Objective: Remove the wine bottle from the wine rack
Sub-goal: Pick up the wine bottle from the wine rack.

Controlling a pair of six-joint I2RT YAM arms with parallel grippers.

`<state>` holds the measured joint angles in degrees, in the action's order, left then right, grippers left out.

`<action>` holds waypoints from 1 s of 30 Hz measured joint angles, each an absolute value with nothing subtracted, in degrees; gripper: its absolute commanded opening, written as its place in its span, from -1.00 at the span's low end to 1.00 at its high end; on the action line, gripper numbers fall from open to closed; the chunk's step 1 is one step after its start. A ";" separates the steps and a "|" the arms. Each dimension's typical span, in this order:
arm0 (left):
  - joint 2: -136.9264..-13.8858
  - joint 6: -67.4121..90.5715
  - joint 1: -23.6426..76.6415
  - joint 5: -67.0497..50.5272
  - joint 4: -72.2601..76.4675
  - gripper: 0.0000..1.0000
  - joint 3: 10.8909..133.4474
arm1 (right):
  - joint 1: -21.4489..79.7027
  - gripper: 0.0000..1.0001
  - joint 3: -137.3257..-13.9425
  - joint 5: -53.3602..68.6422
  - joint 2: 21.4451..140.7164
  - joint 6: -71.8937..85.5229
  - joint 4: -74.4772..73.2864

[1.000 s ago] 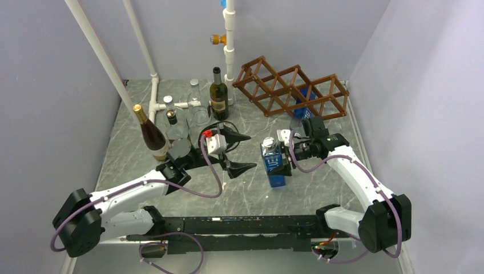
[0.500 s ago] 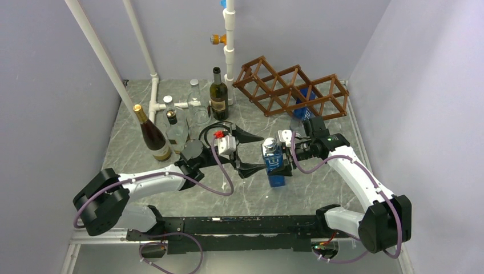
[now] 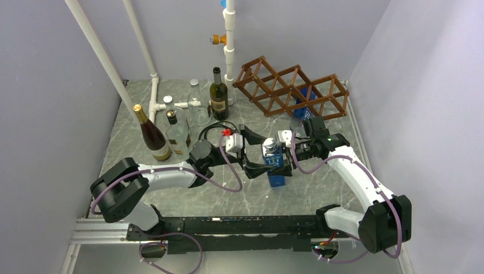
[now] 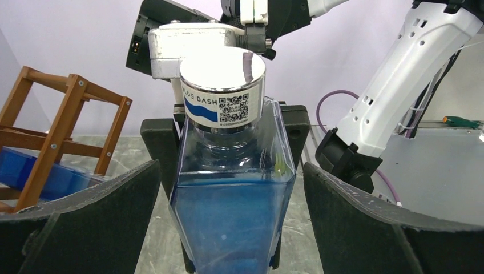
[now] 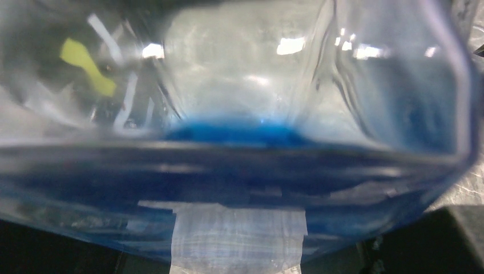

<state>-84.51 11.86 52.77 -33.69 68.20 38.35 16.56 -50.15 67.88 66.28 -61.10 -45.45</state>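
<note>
**Position of the task item.** The wine bottle, a clear square-sided one holding blue liquid under a silver cap, is off the brown wooden lattice wine rack. It stands upright over the grey marbled bench, near the middle and well apart from the rack. I cannot tell whether its base touches the bench. A second blue bottle lies in a lower cell of the rack.

**End effectors.** The right end effector is partly closed on the bottle's upper body. In the left wrist view its black pads sit against the shoulders just below the cap. The left end effector is spread to its widest and holds nothing. Its fingers flank the bottle's flat sides with a narrow gap on each side, touching neither.

**Step in hand, as I judge it.** This is a hand-over from right to left, or a steadying second grip.

**How I would do it well:**
- Keep the left fingers level and square to the flat faces, so that they meet glass and not a corner.
- Take hold below the right pads, low on the filled part, where the weight sits.
- Close evenly. The bottle looks centred between the fingers, so neither should push it sideways first.
- Let the right grip go only once the left is firm. The glass looks smooth and likely to slip.
- Draw the right arm straight back, clear of the rack and its remaining bottle.
</note>
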 measured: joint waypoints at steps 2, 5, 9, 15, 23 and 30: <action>-85.43 12.49 52.97 -33.69 68.90 0.99 38.59 | 16.58 -1.00 -50.15 67.88 66.28 -61.10 -45.45; -86.15 13.34 53.17 -33.69 70.02 0.97 38.74 | 16.56 -1.00 -50.15 67.88 66.28 -61.12 -45.45; -86.98 14.59 53.36 -33.67 71.83 0.93 39.27 | 16.56 -1.00 -50.13 67.88 66.28 -61.17 -45.45; -89.54 17.08 53.41 -33.63 75.42 0.78 39.66 | 16.56 -1.00 -50.13 67.88 66.28 -61.32 -45.45; -91.13 18.90 53.47 -33.61 77.01 0.60 39.79 | 16.58 -1.00 -50.13 67.88 66.28 -61.34 -45.45; -91.13 19.20 53.56 -33.23 77.10 0.37 40.86 | 16.56 -1.00 -50.06 67.85 66.28 -61.36 -45.45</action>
